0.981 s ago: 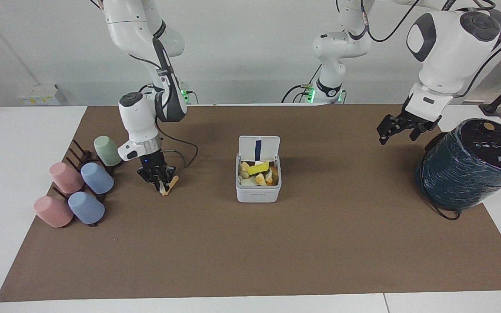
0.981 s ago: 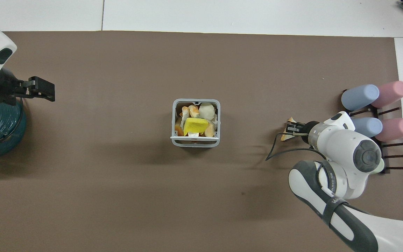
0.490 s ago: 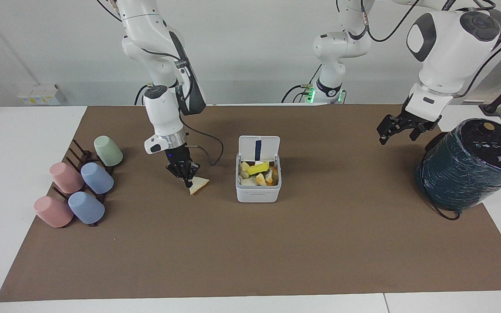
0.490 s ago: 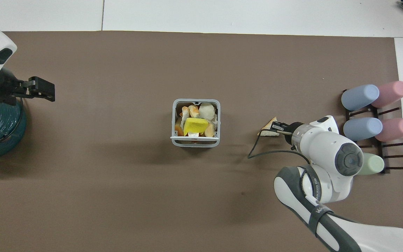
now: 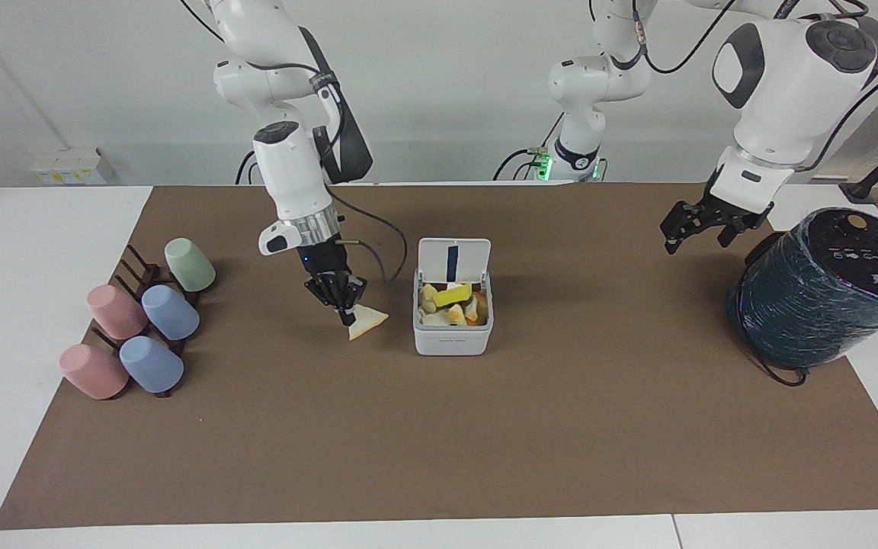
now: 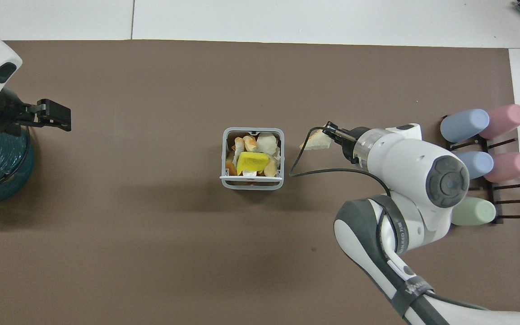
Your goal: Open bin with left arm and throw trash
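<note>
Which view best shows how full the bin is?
The overhead view: it looks straight into the open bin, so the yellow chunk and the scraps around it fill the opening. The facing view shows the bin's front wall and raised lid, with only the top of the pile visible.

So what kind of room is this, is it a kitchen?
Probably not a kitchen: more likely a robot lab. Three white robot arms stand at a table covered by a brown mat, with cables running against a bare wall. The right gripper holds a scrap beside a small bin.
</note>
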### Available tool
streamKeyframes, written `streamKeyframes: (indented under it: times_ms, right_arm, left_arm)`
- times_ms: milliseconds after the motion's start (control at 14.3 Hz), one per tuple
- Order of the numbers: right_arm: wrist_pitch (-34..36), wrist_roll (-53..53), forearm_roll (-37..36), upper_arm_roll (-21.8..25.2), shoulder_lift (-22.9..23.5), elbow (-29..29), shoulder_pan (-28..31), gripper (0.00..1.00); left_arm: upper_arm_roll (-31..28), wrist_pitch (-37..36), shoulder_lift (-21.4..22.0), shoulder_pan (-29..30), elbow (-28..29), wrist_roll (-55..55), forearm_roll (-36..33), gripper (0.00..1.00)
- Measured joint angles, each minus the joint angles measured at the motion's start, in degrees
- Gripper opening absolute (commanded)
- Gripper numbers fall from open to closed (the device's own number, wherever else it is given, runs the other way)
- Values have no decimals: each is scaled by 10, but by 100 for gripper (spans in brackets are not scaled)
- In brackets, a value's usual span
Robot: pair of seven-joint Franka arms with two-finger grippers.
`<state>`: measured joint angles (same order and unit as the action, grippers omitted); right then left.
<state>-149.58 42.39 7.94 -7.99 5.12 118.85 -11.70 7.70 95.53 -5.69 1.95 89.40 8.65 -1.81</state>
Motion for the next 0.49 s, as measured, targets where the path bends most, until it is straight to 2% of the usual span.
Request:
streamKeyframes:
  times_ms: [70, 210, 490]
  right_arm:
    - [53, 19, 0, -3, 0, -32, -1, 0]
    - [97, 77, 1, -4, 3, -68, -15, 0]
    - [69, 174, 1, -6, 42, -100, -58, 0]
  left_arm:
    - [0, 0, 0, 0, 0, 0, 0, 100]
    - [0, 0, 0, 0, 0, 0, 0, 100]
    - [0, 0, 1, 0, 1, 0, 0, 100]
